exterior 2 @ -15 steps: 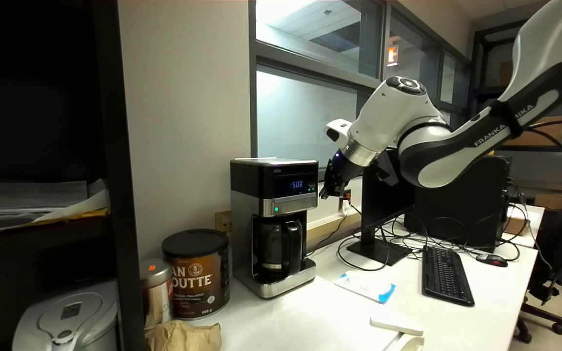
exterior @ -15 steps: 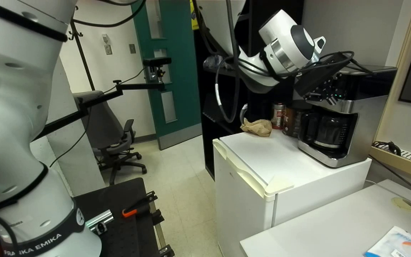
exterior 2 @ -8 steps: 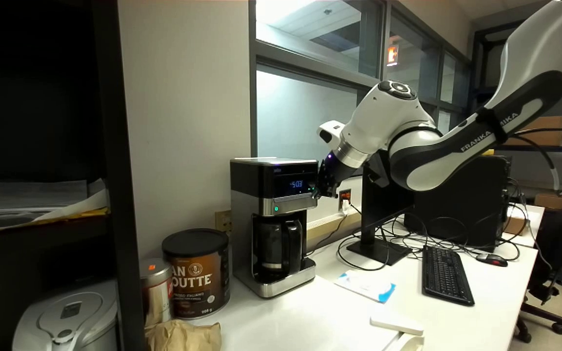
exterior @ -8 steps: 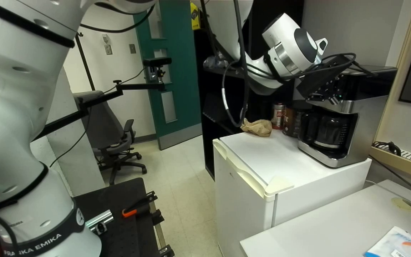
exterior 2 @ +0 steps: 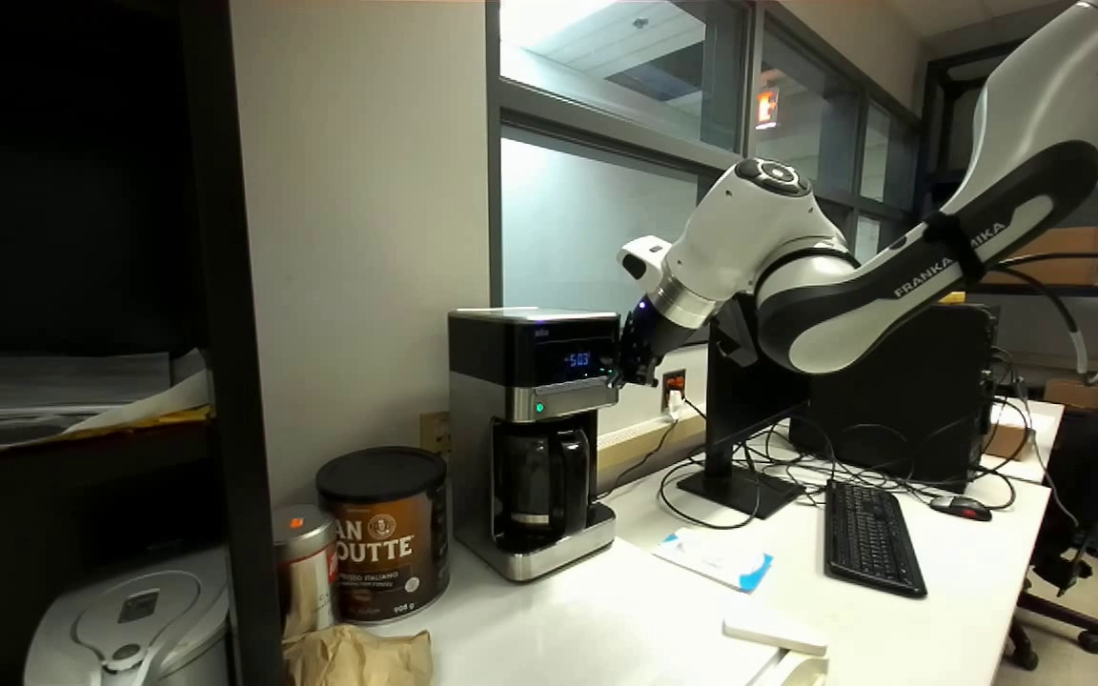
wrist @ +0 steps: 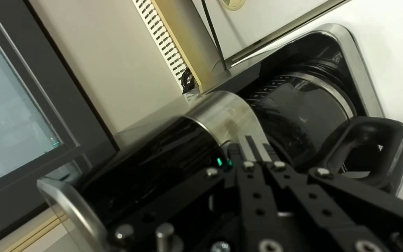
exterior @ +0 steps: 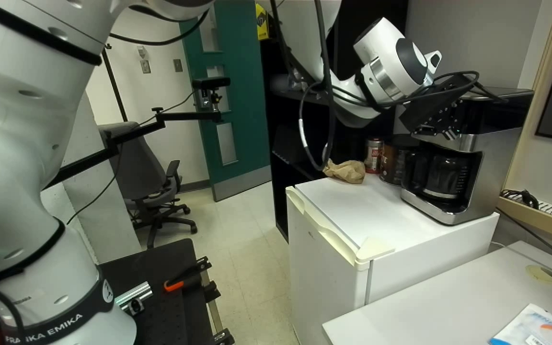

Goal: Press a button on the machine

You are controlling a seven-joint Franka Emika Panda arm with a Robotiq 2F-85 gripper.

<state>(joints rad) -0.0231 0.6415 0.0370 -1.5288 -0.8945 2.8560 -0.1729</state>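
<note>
facing one coffee maker [exterior 2: 524, 404] hangs one closed pincer [wrist: 254, 147].

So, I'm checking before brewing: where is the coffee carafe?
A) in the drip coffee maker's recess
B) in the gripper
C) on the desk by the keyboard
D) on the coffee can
A: both exterior views show the coffee carafe sitting inside the drip coffee maker.

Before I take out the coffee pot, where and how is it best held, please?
Probably by the middle of its black handle, coming from the open front of the coffee maker: there the handle sticks out as an upright loop, while the pot itself sits back inside. The gripper, shut and higher up, should first lower and open.
</note>
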